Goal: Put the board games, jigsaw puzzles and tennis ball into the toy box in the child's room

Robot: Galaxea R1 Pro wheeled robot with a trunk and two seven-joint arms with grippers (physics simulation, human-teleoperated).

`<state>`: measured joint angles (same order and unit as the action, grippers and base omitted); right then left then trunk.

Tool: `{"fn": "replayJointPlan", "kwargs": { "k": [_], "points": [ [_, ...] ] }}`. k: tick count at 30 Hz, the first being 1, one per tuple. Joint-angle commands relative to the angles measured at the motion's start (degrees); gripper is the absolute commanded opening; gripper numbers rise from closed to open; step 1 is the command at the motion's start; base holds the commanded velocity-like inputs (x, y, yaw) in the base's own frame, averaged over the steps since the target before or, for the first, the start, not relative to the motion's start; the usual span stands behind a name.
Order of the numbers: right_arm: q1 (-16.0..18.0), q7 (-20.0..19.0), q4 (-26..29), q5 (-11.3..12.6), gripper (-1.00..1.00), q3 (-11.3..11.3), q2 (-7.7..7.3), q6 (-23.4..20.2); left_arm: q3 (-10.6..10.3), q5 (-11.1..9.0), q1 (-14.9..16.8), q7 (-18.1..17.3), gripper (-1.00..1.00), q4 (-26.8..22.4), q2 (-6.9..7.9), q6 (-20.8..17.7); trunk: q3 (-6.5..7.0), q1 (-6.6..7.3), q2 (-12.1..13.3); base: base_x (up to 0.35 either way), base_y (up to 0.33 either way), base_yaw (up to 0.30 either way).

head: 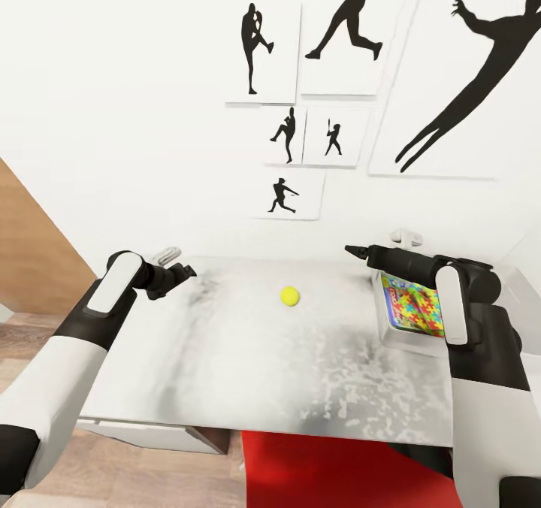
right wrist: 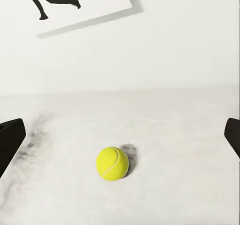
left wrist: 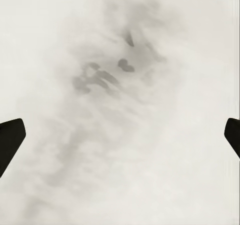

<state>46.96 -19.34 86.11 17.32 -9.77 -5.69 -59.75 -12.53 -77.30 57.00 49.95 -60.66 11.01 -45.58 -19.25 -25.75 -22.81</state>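
Tennis ball [head: 290, 295] sits alone on the light-grey counter [head: 225, 358], roughly mid-width and toward the far side, well apart from both hands; in the right wrist view the ball [right wrist: 112, 163] lies straight ahead between the dark fingertips at the frame edges, resting on the counter with a small shadow beside it; toy box [head: 385, 320] stands at the right end of the counter, partly hidden by the right forearm, with a colourful jigsaw puzzle [head: 409, 303] and what looks like a printed game box already inside; right hand [head: 359, 252] hovers just left of the box at the far edge, fingers spread wide and holding nothing; left hand [head: 180, 271] hovers over the far-left part of the counter, also spread and empty; judged handling: ball is light, round, slightly springy with a felt surface, so grip friction is good but it will roll if nudged from one side; best hold is across its widest middle, fingers closing evenly on opposite sides; a closure above the middle risks squeezing it out; nothing fragile here; wall behind carries black silhouette pictures [head: 263, 53].
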Motion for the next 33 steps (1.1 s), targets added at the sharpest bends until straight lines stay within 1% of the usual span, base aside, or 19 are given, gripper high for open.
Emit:
{"fn": "replayJointPlan", "kwargs": {
  "k": [1, 5, 13, 17, 18, 21, 26, 33],
  "points": [
    [0.1, -0.5, 0.0, -0.4, 1.0, -0.1, 0.02, -0.2, -0.2, -0.5, 0.0, 0.5, 1.0, -0.1, 0.06, 0.1, -0.11, -0.03, -0.1, 0.0, 0.0, 0.002],
    [0.1, -0.4, 0.0, -0.4, 1.0, -0.1, 0.09, -0.2, -0.1, -0.6, 0.0, 0.5, 1.0, -0.1, 0.04, 0.0, -0.11, -0.03, -0.1, -0.048, 0.0, 0.001],
    [0.2, -0.3, 0.0, -0.4, 1.0, -0.1, 0.18, -0.2, 0.0, -0.6, 0.0, 0.3, 1.0, -0.1, 0.0, 0.0, -0.11, -0.03, -0.1, -0.15, 0.0, 0.0],
    [1.9, 0.1, -1.1, -0.4, 1.0, 0.0, 0.33, -0.2, 0.0, -0.6, 0.0, 0.3, 1.0, -0.3, 0.03, 0.0, -0.11, -0.03, -0.1, -0.035, 0.0, 0.004],
    [1.9, 0.1, -1.1, -0.4, 1.0, 0.0, 0.33, -0.2, 0.0, -0.6, 0.0, 0.3, 1.0, -0.3, 0.03, 0.0, -0.11, -0.03, -0.1, -0.022, 0.0, 0.013],
    [3.1, 1.2, -3.2, -0.4, 1.0, 0.0, 0.4, -0.2, 0.0, -0.6, 0.0, 0.4, 1.0, -0.5, 0.05, 0.0, -0.11, -0.03, -0.1, -0.014, 0.0, 0.055],
    [4.9, 2.9, -6.0, -0.3, 1.0, 0.1, 0.47, -0.2, 0.0, -0.6, 0.0, 0.4, 1.0, -0.6, 0.06, 0.0, -0.11, -0.03, -0.1, -0.006, 0.0, 0.172],
    [5.6, 3.4, -7.4, -0.3, 1.0, 0.1, 0.49, -0.2, 0.0, -0.6, 0.0, 0.4, 1.0, -0.7, 0.06, 0.0, -0.11, -0.03, -0.1, -0.002, 0.0, 0.244]
  ]
}}
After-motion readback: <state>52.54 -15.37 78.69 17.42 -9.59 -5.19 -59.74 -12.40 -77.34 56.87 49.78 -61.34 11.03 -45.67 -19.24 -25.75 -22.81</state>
